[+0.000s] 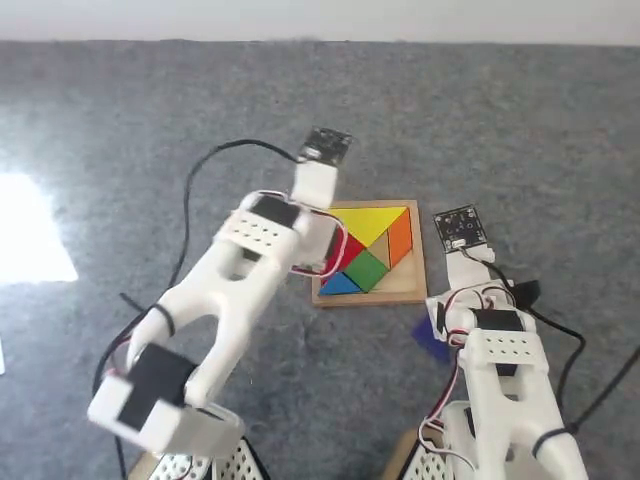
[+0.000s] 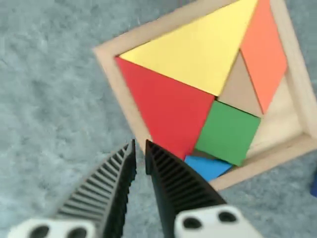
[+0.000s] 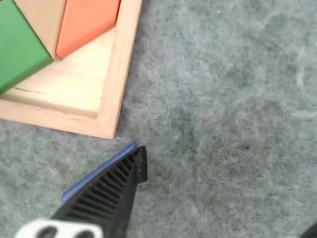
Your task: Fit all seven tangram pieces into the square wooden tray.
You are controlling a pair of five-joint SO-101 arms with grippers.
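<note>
The square wooden tray (image 1: 372,298) holds a yellow triangle (image 2: 198,49), a red triangle (image 2: 168,109), an orange piece (image 2: 262,49), a tan triangle (image 2: 240,87), a green square (image 2: 228,130) and a small blue triangle (image 2: 208,166). One corner shows bare wood (image 3: 74,74). My left gripper (image 2: 140,145) hangs shut and empty over the tray's rim beside the red triangle. A dark blue piece (image 1: 430,338) lies on the felt just outside that bare corner. In the right wrist view the dark blue piece (image 3: 74,192) rests against the outer side of one finger (image 3: 126,176) of my open right gripper (image 1: 446,316).
Grey felt covers the table all around the tray. The left arm (image 1: 240,270) stretches across the tray's left side, with cables looping over it. A bright patch of light falls at the far left (image 1: 30,240).
</note>
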